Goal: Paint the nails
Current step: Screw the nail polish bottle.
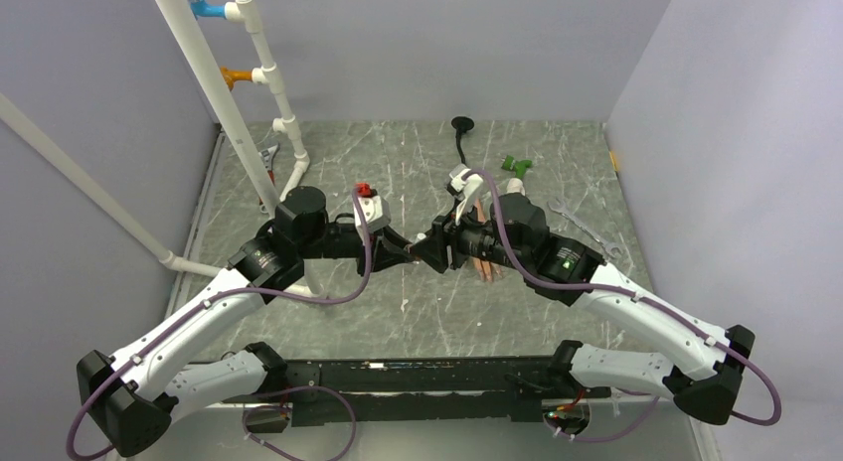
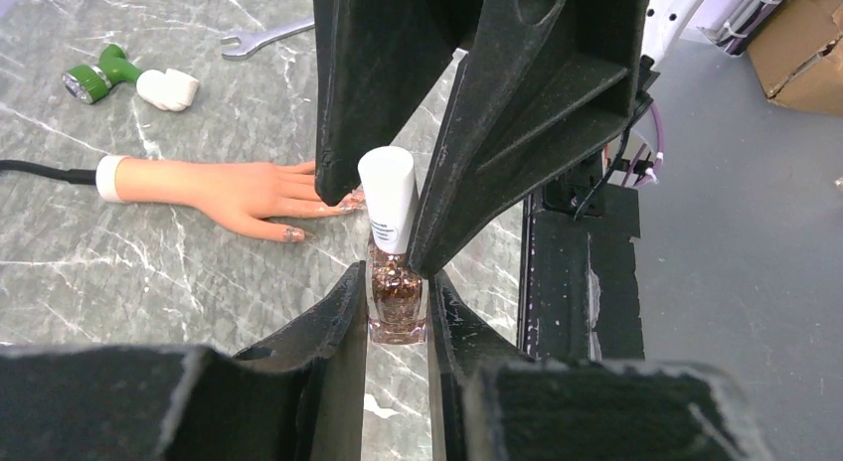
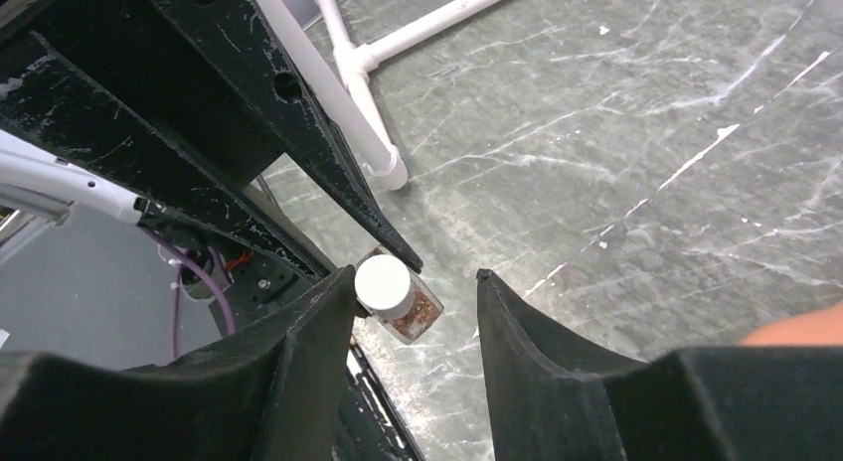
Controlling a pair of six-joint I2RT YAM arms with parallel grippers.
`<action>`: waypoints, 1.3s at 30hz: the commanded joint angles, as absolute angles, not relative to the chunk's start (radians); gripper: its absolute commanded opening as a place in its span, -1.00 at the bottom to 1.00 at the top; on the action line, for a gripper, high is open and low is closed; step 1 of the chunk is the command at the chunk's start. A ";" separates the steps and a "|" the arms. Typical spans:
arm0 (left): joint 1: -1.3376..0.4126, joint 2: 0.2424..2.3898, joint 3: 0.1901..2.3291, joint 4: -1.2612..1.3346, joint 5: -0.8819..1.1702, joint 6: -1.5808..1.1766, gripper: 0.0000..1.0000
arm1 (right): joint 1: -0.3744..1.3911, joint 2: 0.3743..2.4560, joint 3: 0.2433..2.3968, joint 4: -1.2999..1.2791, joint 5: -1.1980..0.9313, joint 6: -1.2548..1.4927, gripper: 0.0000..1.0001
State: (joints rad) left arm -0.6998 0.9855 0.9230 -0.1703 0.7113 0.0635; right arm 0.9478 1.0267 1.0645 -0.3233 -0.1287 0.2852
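- The left gripper (image 2: 397,282) is clamped shut on the glass body of a small bottle (image 2: 396,307) of glittery brown polish, holding it upright at the middle of the table (image 2: 149,302).
- The right gripper (image 3: 416,280) straddles the bottle's white cap (image 2: 388,193) with its jaws partly open. One finger touches the cap's side, a clear gap separates it from the other, and nothing is in its grasp.
- The nails (image 2: 292,234) sit at the fingertips of a peach mannequin hand (image 2: 224,188), which lies flat on the table just right of the bottle and partly beneath the right arm. Its white cuff points to the far side, its fingers to the near side.
- One nail shows a glint, though it is too small to say whether that is polish.
- The step in hand looks to be taking off the cap to free the brush.
- To do it well, the right gripper should likely shift sideways until the cap sits midway between its fingers. It should then close squarely on the cap's upper half, clear of the left fingertips just below.
- The twist should run about the bottle's own axis while the left grip holds firm. A skewed pull could tilt the bottle and spill polish.
- Once loose, the cap wants lifting straight up, so the brush clears the neck before it swings right toward the nails.
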 commanded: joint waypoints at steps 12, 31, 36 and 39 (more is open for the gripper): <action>-0.704 0.986 0.954 -0.082 0.721 0.070 -1.00 | 0.954 0.863 1.051 -0.332 -0.205 0.193 0.90; -0.704 0.996 0.961 -0.091 0.871 0.105 -1.00 | 0.811 0.854 1.032 -0.259 -0.529 0.009 0.57; -0.704 1.001 0.967 -0.101 0.877 0.110 -1.00 | 0.796 0.881 1.035 -0.244 -0.567 -0.030 0.36; -0.704 1.001 0.967 -0.102 0.874 0.109 -1.00 | 0.790 0.893 1.035 -0.226 -0.577 -0.030 0.23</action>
State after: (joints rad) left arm -0.7036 0.9997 0.9241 -0.1230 0.8421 0.0929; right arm 0.7994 0.8806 1.0199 -0.2981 -0.5270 -0.0002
